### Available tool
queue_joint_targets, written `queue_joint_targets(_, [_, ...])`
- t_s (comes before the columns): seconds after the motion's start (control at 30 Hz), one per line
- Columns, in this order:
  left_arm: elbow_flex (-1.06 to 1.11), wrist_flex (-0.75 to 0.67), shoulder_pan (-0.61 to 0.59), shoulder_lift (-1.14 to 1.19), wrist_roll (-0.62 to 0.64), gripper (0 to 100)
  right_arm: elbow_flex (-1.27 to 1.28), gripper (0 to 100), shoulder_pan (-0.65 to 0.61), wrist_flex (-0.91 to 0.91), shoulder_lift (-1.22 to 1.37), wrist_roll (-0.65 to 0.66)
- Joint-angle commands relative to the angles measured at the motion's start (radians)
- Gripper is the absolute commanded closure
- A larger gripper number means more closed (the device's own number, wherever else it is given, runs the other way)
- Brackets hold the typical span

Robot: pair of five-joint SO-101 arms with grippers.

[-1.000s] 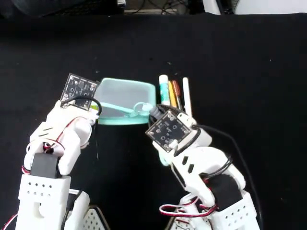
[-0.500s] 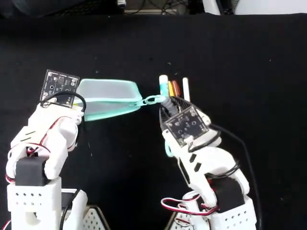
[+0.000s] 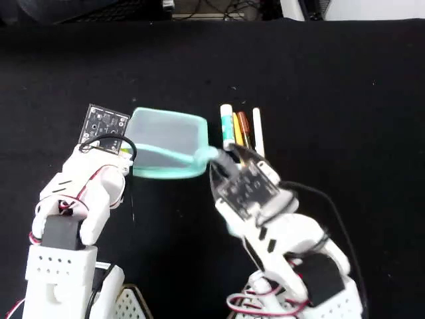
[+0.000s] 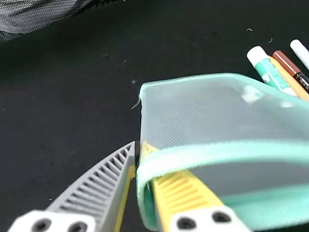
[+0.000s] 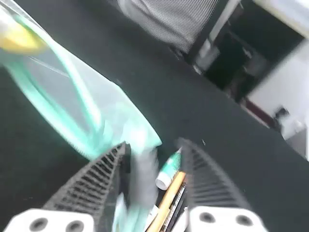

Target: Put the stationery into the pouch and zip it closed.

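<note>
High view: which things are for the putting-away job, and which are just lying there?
For the job:
pouch, gripped at one end by the left gripper
pens lying beside the pouch
right gripper at the pouch's other end

Just lying about:
cables past the table's far edge
black table under everything

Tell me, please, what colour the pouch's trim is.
The trim is mint green, seen best in the left wrist view.

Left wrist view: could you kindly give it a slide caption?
Left hand clamps the edge of the pouch; stationery lies beyond on the black table.
</note>
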Motion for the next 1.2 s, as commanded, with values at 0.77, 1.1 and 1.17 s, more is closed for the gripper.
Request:
queue_joint_targets(0.77, [-0.453, 0.362, -0.236, 0.005, 0.081, 97, -0.3, 81.9, 0.262, -0.12, 1.021, -0.069])
queue_joint_targets(1.1, [-0.639, 0.476, -0.236, 0.384, 0.058, 97, -0.4, 81.9, 0.262, -0.029, 1.155, -0.069])
queue_joint_targets(1.17, [-0.657, 0.479, -0.236, 0.454, 0.058, 97, -0.398, 81.9, 0.264, -0.029, 1.162, -0.069])
